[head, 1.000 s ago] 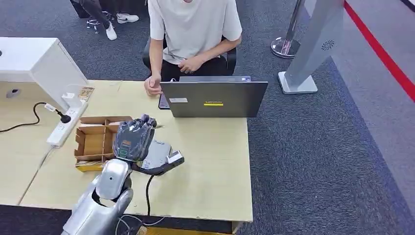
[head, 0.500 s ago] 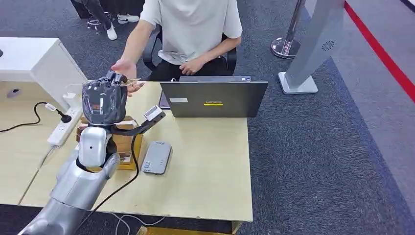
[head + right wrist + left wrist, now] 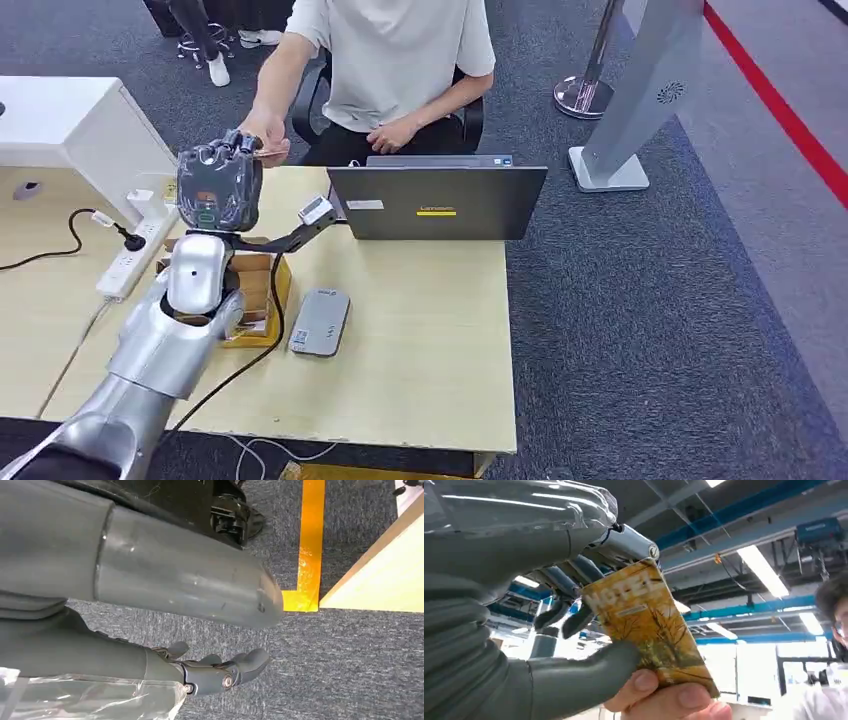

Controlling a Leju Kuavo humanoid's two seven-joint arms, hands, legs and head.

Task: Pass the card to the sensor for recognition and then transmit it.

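My left hand [image 3: 218, 190] is raised over the table's far left side, toward the seated person [image 3: 395, 55]. It pinches a yellow-brown hotel card [image 3: 649, 625] between thumb and fingers [image 3: 574, 575]. The person's hand [image 3: 264, 135] meets mine at the card [image 3: 270, 154], and their fingertips [image 3: 669, 700] grip the card's free end. The grey card sensor [image 3: 320, 322] lies flat on the table, below and to the right of my forearm. My right hand [image 3: 220, 672] hangs beside my body over the carpet, fingers loosely apart and holding nothing.
A cardboard box [image 3: 258, 290] sits under my left forearm beside the sensor. An open laptop [image 3: 437, 200] stands at the far table edge in front of the person. A white power strip [image 3: 130, 255] with a black cable lies to the left. A grey kiosk stand [image 3: 640, 90] rises at the right.
My left arm lifted the card from over the sensor up toward the person. Their hand reached out and now grips the card's end.
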